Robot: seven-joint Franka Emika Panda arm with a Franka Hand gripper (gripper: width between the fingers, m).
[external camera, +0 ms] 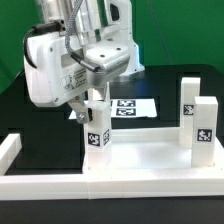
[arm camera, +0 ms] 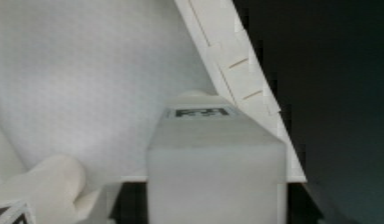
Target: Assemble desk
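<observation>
The white tabletop (external camera: pixel 150 160) lies at the front of the table, rim up. Two white tagged legs (external camera: pixel 190 103) (external camera: pixel 203 127) stand upright at its end on the exterior view's right. A third leg (external camera: pixel 98 132) stands upright at the tabletop's corner on the exterior view's left. My gripper (external camera: pixel 95 104) is shut on its upper part. In the wrist view the gripper (arm camera: pixel 214 200) has dark fingers (arm camera: pixel 134 198) on both sides of this leg (arm camera: pixel 215 160). The tabletop's inner face (arm camera: pixel 91 90) and rim (arm camera: pixel 235 62) lie beyond it.
The marker board (external camera: pixel 133 106) lies on the black table behind the tabletop. White border bars run along the front (external camera: pixel 60 186) and the exterior view's left (external camera: pixel 8 150). A rounded white piece (arm camera: pixel 50 190) shows beside the held leg; what it is I cannot tell.
</observation>
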